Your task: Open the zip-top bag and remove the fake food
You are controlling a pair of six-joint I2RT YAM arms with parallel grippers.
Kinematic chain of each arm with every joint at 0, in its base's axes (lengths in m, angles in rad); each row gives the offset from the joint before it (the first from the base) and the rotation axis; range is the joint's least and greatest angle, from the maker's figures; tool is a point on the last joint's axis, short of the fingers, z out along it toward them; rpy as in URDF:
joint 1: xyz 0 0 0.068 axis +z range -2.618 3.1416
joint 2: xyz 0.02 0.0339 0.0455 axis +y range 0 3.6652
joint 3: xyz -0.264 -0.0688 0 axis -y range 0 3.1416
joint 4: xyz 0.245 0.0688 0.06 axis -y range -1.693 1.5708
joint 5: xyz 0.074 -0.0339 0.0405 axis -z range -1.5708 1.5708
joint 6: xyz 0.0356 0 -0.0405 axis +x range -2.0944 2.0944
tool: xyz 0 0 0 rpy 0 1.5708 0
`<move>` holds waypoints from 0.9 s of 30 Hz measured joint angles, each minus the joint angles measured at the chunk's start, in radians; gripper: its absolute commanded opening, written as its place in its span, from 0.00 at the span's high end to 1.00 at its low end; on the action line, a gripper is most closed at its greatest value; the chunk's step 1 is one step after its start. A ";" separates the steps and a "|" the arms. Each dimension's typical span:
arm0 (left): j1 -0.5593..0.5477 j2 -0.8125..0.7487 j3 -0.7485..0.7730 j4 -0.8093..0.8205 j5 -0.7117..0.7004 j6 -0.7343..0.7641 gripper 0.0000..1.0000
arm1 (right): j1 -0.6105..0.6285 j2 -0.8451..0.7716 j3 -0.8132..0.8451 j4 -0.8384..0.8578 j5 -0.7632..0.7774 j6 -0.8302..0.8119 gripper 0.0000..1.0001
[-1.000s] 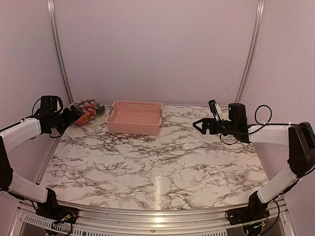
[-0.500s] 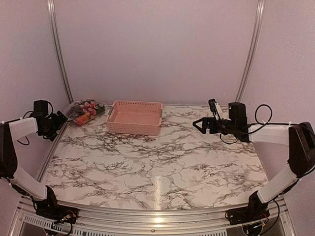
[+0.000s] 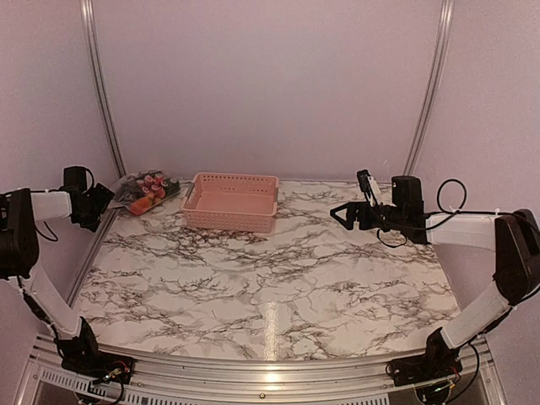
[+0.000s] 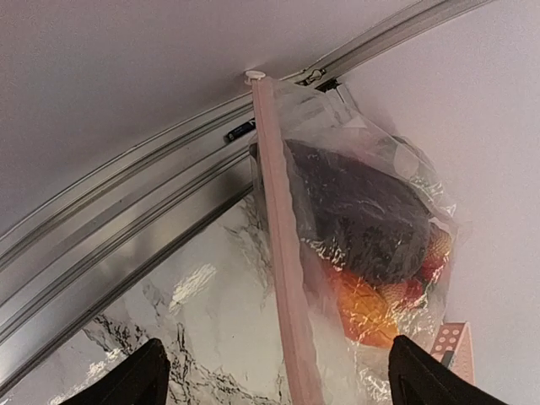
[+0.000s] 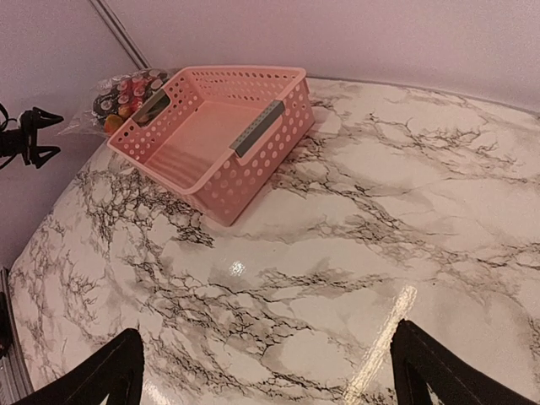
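The zip-top bag [image 3: 143, 191] lies in the far-left corner of the marble-pattern table [image 3: 278, 278], fake food [image 4: 371, 228] inside, beside the pink slotted basket [image 3: 230, 202]. The left gripper [image 3: 99, 202] hovers just beside the bag, jaws wide apart. The right gripper [image 3: 342, 212], also spread and empty, hangs well apart from it.

The top camera is overlooking the white marble-patterned table [image 3: 278, 278] from behind the arms. The left wrist camera is closely facing the clear crinkly zip-top bag [image 4: 371, 219]. The right one, farther back, is sharing the pink slotted plastic basket [image 5: 253, 169] with the top view.
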 measured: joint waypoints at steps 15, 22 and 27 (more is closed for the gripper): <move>0.006 0.300 0.177 0.195 0.050 -0.109 0.55 | 0.000 0.053 0.003 -0.003 0.000 -0.011 0.01; 0.007 0.338 0.181 0.266 0.085 -0.116 1.00 | 0.000 0.060 0.004 -0.004 0.000 -0.016 0.01; 0.007 0.301 0.161 0.294 0.094 -0.092 1.00 | 0.000 0.060 0.015 -0.007 0.000 -0.017 0.01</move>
